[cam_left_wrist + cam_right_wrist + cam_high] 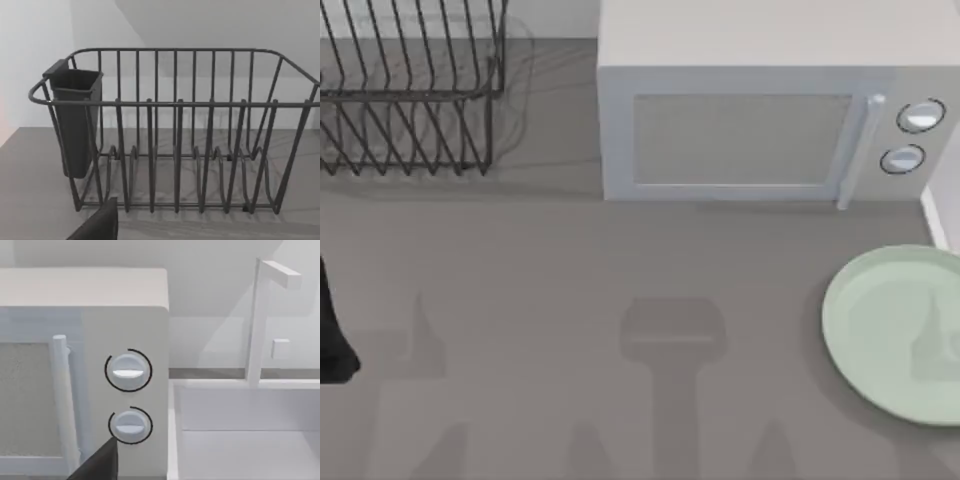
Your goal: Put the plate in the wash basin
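Left gripper [97, 225] showed as one dark finger before the dish rack [410, 90]; right gripper [97, 462] likewise faced the microwave [760, 120]; finger spacing could not be told. Rightward, the plate [895, 330] lay flat, wholly on the table near the wash basin [240, 440]. A shallow rim grasp might slip, tipping it.

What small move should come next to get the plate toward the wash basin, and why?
Probably bring the right claw down over the plate. It lies flat and untouched on the table's right side, in front of the microwave, and the wash basin sits just beside that microwave, so the right arm looks nearer.
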